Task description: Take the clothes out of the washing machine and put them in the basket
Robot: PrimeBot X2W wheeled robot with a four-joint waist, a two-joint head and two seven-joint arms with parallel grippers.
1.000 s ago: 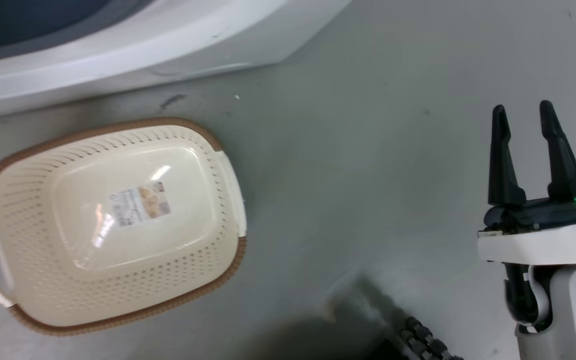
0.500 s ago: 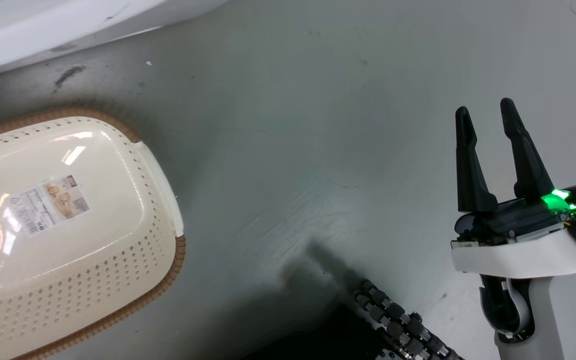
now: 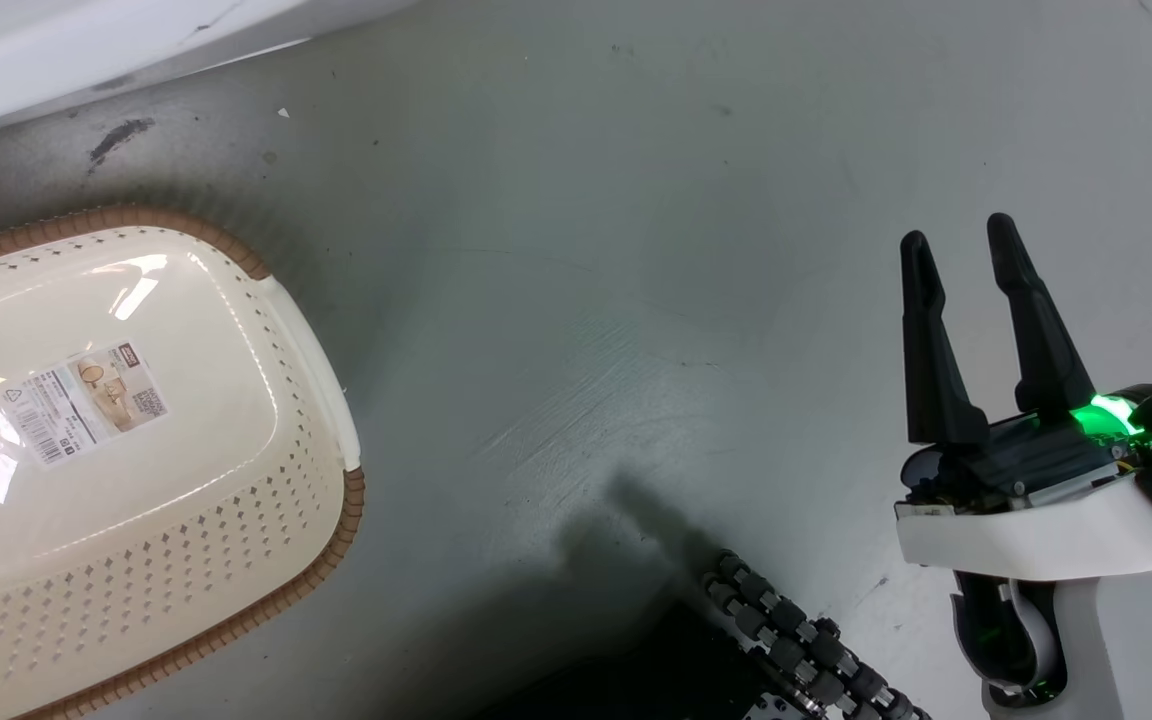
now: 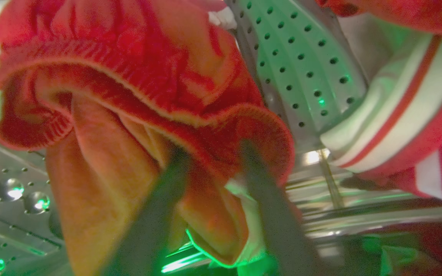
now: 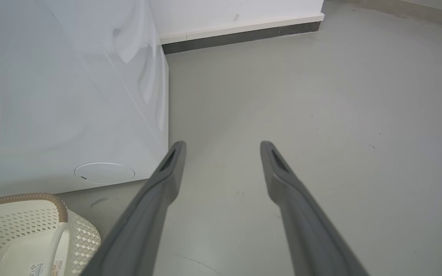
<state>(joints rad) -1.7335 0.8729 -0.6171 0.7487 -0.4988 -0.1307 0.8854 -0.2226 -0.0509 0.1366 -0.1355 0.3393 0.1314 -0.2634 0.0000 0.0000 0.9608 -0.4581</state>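
Inside the washing machine's perforated steel drum (image 4: 301,57), a bright red garment (image 4: 129,65) with a ribbed hem bunches right in front of my left gripper (image 4: 211,157). Its blurred fingers stand apart, open, tips pressed against the hem with a fold of cloth between them. A second red garment with broad white stripes (image 4: 397,107) lies to the right in the drum. The cream basket (image 3: 306,540) with a brown rim sits on the floor, holding nothing but a label. My right gripper (image 3: 958,237) hovers open over bare floor, far to the basket's right.
The washing machine's white front (image 5: 71,96) stands beside the basket (image 5: 21,199), and its base (image 3: 86,60) crosses the top left of the head view. A black ribbed part of my base (image 3: 796,640) shows at the bottom. Grey floor (image 3: 636,250) stretches to a white wall (image 5: 236,15).
The head camera has swung, so the basket and washer slid left and up in the picture. The right gripper stays open and holds almost the same place in view.
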